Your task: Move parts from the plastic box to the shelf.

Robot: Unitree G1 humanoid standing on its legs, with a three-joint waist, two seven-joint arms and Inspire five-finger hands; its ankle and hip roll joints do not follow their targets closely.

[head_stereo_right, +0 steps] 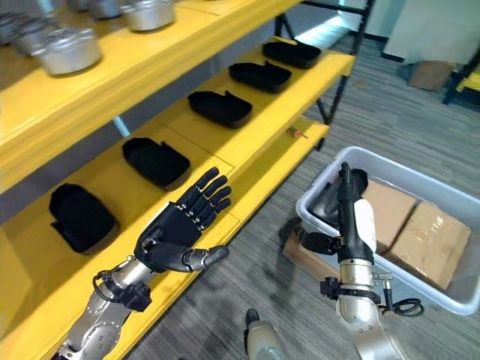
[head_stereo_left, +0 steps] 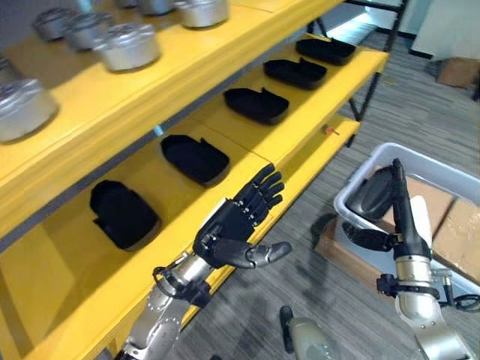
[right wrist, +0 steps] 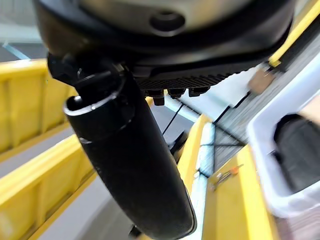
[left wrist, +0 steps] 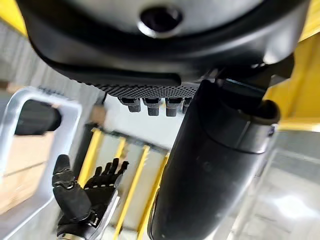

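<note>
Matte black moulded parts [head_stereo_left: 195,158] line the yellow shelf [head_stereo_left: 315,105]; left hand [head_stereo_left: 238,217] spread flat, right hand [head_stereo_right: 351,217] straight-fingered over the grey plastic box [head_stereo_right: 420,289].

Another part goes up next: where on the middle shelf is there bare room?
Free: the yellow middle shelf near the front edge, by the open left hand, and the gaps between the black parts. The silver parts crowd the upper shelf.

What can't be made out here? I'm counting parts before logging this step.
- Plastic box: cut off by the right edge in both eye views, so its full contents are unknown.
- Black part in the box: partly behind the right hand.
- Silver parts on the upper shelf: cut off by the top edge.
- Left hand: open, holding nothing.
</note>
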